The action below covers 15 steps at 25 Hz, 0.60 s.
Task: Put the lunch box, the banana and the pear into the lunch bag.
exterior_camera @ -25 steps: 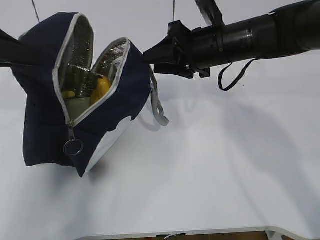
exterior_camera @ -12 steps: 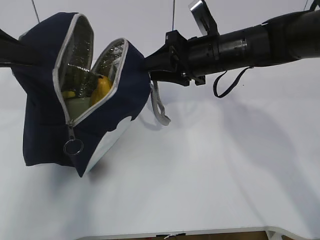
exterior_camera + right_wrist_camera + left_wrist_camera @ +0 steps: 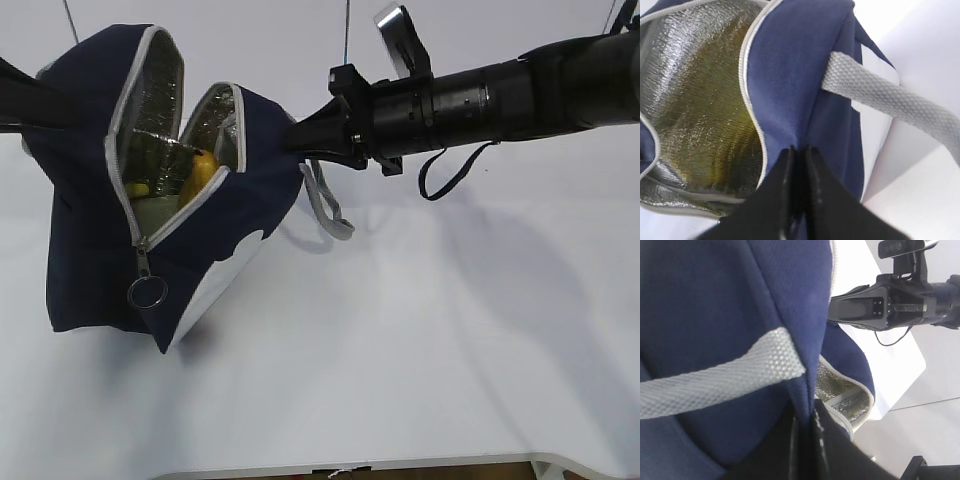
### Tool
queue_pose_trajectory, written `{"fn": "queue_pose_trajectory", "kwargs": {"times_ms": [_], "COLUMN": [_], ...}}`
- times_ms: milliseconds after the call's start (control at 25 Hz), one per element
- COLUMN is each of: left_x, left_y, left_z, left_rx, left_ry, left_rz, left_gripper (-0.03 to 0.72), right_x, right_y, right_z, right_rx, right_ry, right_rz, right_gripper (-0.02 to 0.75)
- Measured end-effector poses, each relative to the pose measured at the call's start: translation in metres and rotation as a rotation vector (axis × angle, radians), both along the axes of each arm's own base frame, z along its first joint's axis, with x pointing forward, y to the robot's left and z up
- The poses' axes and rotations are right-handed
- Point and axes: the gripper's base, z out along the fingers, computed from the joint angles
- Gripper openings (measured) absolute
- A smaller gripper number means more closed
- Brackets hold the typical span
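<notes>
Seemingly near its end, the packing task is shown with a navy-blue lunch bag (image 3: pixel 100 240) held partly off a white tabletop (image 3: pixel 420 340), tilted, its zipper undone and its silver-lined mouth gaping toward the camera. Inside the opening, a yellow fruit (image 3: pixel 203 166) is seen standing near the front edge, and a second patch of yellow (image 3: pixel 137 188) lies deeper to the left; which is the banana and which the pear cannot be told for certain. Beneath them a pale green surface (image 3: pixel 157 210) is visible, judged to be the lid of the lunch box. Nothing of the task is seen left on the tabletop.

The left pincer (image 3: pixel 805 440) is closed, its two dark fingers pressed together on a fold of the bag's navy fabric just below a grey webbing handle (image 3: pixel 715 375). The right pincer (image 3: pixel 799 170) is likewise pinched onto the blue fabric of the opposite wall, beside the other grey handle (image 3: pixel 880 95), its fingers almost touching.

All three items appear to be already in the bag. What remains, by judgement, is only setting the bag down and letting go.
</notes>
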Motion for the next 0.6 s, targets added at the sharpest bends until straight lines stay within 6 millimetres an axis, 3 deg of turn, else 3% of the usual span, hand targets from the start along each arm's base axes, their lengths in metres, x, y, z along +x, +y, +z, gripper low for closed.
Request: {"fn": "queue_pose_trajectory", "kwargs": {"times_ms": [120, 360, 600], "left_x": [0.000, 0.001, 0.002], "left_y": [0.000, 0.001, 0.001], "left_z": [0.000, 0.000, 0.000], "left_rx": [0.001, 0.004, 0.010], "left_ry": [-0.002, -0.006, -0.014], "left_rz": [0.001, 0.009, 0.023], "left_gripper": [-0.015, -0.015, -0.015], "right_x": [0.000, 0.001, -0.009], "right_y": [0.000, 0.000, -0.003], "right_z": [0.000, 0.003, 0.022], "right_rx": [0.001, 0.009, -0.055], "right_ry": [-0.012, -0.038, -0.116], "right_rz": [0.001, 0.000, 0.033], "right_gripper": [0.025, 0.020, 0.020]}}
